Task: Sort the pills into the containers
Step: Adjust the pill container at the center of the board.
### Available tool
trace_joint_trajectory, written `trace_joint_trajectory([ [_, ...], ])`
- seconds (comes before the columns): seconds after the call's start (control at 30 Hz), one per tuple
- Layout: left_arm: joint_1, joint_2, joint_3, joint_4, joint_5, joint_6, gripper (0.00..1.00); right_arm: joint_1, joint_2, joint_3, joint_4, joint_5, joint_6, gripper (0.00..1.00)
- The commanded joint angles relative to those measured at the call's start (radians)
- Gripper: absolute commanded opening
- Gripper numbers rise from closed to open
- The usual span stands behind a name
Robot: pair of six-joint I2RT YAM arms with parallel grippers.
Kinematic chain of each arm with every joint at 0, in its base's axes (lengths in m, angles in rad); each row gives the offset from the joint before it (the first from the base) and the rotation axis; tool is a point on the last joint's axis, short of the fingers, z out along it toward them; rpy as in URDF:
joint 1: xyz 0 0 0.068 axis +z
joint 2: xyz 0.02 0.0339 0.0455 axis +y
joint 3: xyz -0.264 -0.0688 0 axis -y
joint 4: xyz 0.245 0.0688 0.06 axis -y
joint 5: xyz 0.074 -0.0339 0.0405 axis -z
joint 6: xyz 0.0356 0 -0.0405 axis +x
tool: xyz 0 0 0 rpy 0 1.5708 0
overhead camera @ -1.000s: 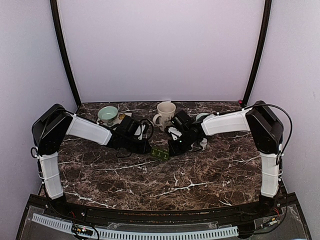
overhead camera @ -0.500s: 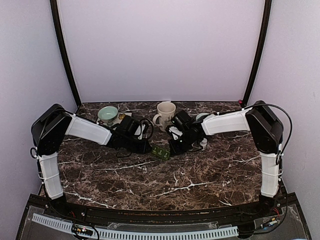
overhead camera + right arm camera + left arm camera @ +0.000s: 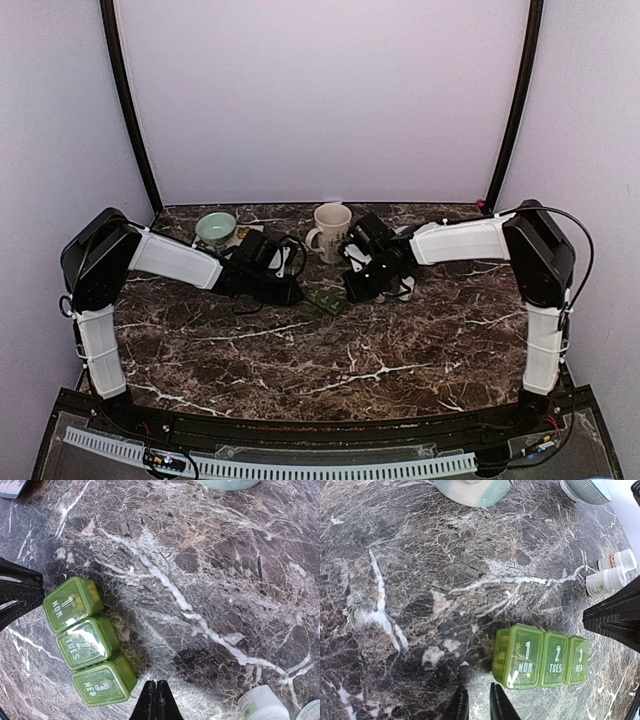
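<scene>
Right gripper (image 3: 156, 700) has drawn back from the green pill organizer (image 3: 322, 302), fingers pressed together. Left gripper (image 3: 476, 702) fingers are slightly apart and largely cropped. The pill organizer lies on the table (image 3: 400, 350) between them, contents indistinct.

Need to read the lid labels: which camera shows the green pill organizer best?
Right wrist: the pill organizer lies whole and close, all three lids readable. Left wrist also shows all three, the third label fainter. Top external gives only a small, distant green patch.
</scene>
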Motion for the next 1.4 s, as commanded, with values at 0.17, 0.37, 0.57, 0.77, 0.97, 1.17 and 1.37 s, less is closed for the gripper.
trace_joint_trajectory([
  [0.17,0.007,-0.017,0.026,0.002,-0.001,0.031,0.16,0.013,-0.061,-0.040,-0.018,-0.023,0.009,0.00],
  [0.37,0.018,0.002,0.049,-0.003,0.006,0.042,0.16,0.043,-0.061,-0.067,0.004,-0.047,0.038,0.00],
  [0.57,0.021,0.021,0.067,-0.011,0.011,0.048,0.16,0.055,-0.057,-0.062,0.008,-0.060,0.045,0.00],
  [0.77,0.021,0.028,0.073,-0.013,0.020,0.049,0.16,0.061,-0.049,-0.055,0.013,-0.068,0.050,0.00],
  [0.97,0.021,0.024,0.068,-0.014,0.023,0.042,0.16,0.062,-0.022,-0.016,0.012,-0.072,0.045,0.00],
  [1.17,0.020,0.012,0.052,-0.014,0.019,0.036,0.16,0.053,-0.001,0.008,0.012,-0.069,0.037,0.00],
  [1.37,0.021,-0.003,0.030,-0.011,0.014,0.028,0.16,0.044,0.014,0.022,0.018,-0.072,0.032,0.00],
])
